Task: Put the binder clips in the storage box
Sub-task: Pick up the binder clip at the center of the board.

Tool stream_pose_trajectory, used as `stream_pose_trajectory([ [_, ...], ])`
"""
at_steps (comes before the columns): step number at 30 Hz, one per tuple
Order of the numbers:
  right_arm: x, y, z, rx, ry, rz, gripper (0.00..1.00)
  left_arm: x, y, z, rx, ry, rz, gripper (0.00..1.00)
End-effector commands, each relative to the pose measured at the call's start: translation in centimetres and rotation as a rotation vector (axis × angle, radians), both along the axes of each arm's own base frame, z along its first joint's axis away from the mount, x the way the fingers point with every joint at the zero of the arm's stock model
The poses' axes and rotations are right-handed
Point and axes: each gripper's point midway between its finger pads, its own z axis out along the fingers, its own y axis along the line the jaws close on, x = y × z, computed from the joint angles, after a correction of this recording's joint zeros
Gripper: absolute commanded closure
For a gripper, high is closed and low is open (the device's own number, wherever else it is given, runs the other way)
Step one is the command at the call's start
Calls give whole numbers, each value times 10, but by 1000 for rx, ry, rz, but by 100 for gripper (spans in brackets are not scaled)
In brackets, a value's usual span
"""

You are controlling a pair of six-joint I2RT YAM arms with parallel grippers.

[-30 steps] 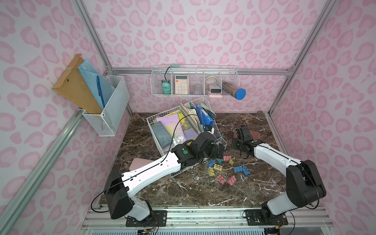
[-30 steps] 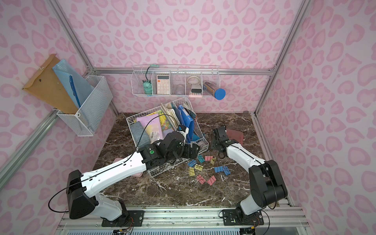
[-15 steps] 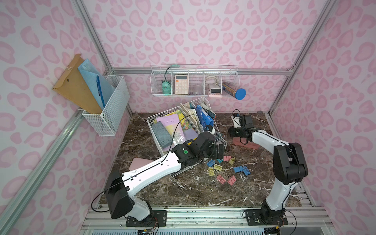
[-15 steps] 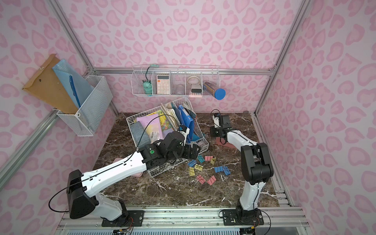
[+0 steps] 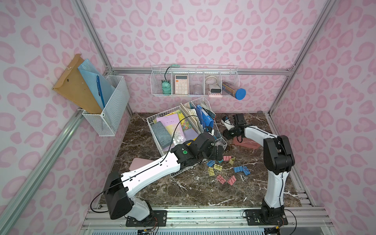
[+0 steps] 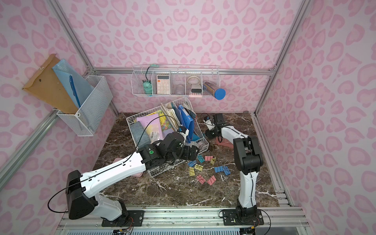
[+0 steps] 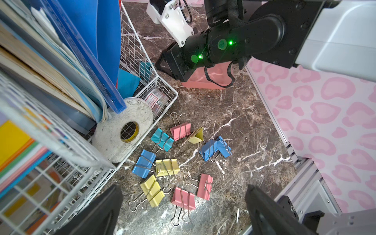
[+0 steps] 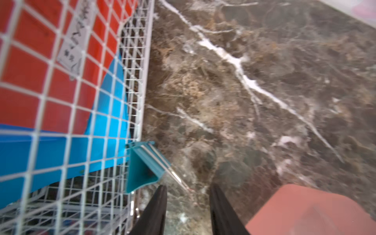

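Observation:
Several pastel binder clips [image 5: 222,169] [image 6: 205,168] [image 7: 175,162] lie loose on the marble, beside the wire organiser's corner. My left gripper [image 5: 218,153] [image 7: 182,191] hangs high above the table by that corner, open wide and holding nothing. The dusty-pink storage box [image 5: 247,144] [image 6: 225,143] [image 7: 203,80] [image 8: 309,209] sits at the back right, partly under my right wrist. My right gripper [image 5: 226,134] [image 8: 188,190] is between the box and the organiser, jaws apart with nothing between them. One teal binder clip [image 8: 142,167] shows just past its fingertips, against the organiser's wire wall, outside the box.
The white wire organiser [image 5: 154,122] [image 7: 154,81], full of folders, stands tilted at centre with a tape roll [image 7: 124,130] in its corner. A flat pale-pink case [image 5: 140,163] lies under my left arm. Wire baskets [image 5: 194,84] hang on the walls.
The right arm's elbow has risen upright while its gripper shifted slightly towards the organiser, and its jaws have widened. The left arm has not moved.

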Motion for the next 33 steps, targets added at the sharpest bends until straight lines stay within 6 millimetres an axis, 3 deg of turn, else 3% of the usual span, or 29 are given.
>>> stream_pose_trajectory([
  [1,-9,3,-9,-2,30,45,62,-2,-1,-10,23,24,-10,1],
  [6,-3,-8,-27,-76,27,2,65,-4,-8,-16,30,62,-32,1],
  [11,1,-5,-33,-80,20,-3,72,-3,-10,-15,28,61,-34,1],
  [17,-4,3,-23,-60,-28,8,97,-2,-10,-13,24,52,-34,1],
  [20,-1,7,-8,-30,-71,8,100,-2,-11,-13,23,53,-35,1],
  [21,-10,6,-16,-29,-52,8,100,-2,-11,-13,24,53,-36,1],
  [27,-8,1,18,37,-118,-52,100,-4,-8,-10,20,48,-35,1],
  [30,-9,-17,48,74,-175,-162,100,-4,-6,-4,12,35,-31,1],
  [33,-24,-38,77,116,-232,-277,100,-2,-4,2,8,14,-28,1],
])
